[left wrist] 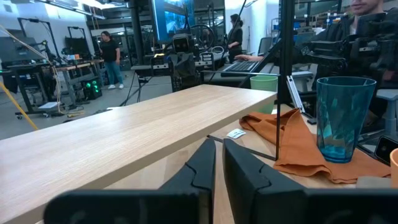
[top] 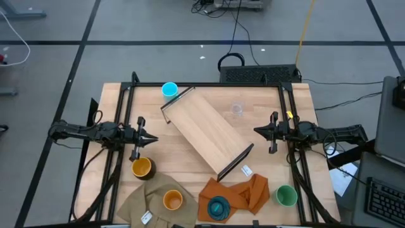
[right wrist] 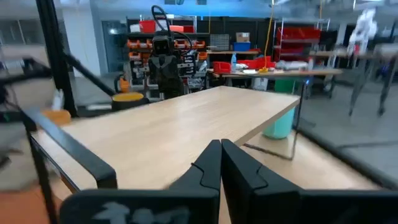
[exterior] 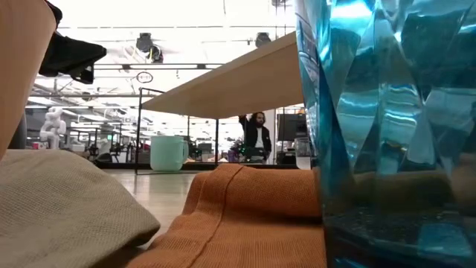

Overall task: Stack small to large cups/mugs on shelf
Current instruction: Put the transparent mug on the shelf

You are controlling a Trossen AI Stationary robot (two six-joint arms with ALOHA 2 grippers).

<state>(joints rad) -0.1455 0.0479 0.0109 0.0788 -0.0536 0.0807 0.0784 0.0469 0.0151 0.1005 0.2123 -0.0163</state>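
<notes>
The light-wood shelf (top: pixel 209 130) stands slantwise at mid-table on black wire brackets at its short ends. The light-blue mug (top: pixel 169 90) sits by its far left corner and the clear tumbler (top: pixel 237 109) beyond its right side. A dark mug with a yellow inside (top: pixel 142 167), an orange cup (top: pixel 173 200), a ribbed teal cup (top: pixel 219 208) and a green cup (top: pixel 286 195) stand near the table's near edge. My left gripper (top: pixel 155 137) is shut, left of the shelf. My right gripper (top: pixel 256 131) is shut, right of it. Both touch nothing.
A tan cloth (top: pixel 142 202) lies under the orange cup and an orange cloth (top: pixel 243 193) under the teal cup. A white tag (top: pixel 246 170) lies by the shelf's near bracket. A black frame (top: pixel 209 84) borders the table. People stand in the room behind.
</notes>
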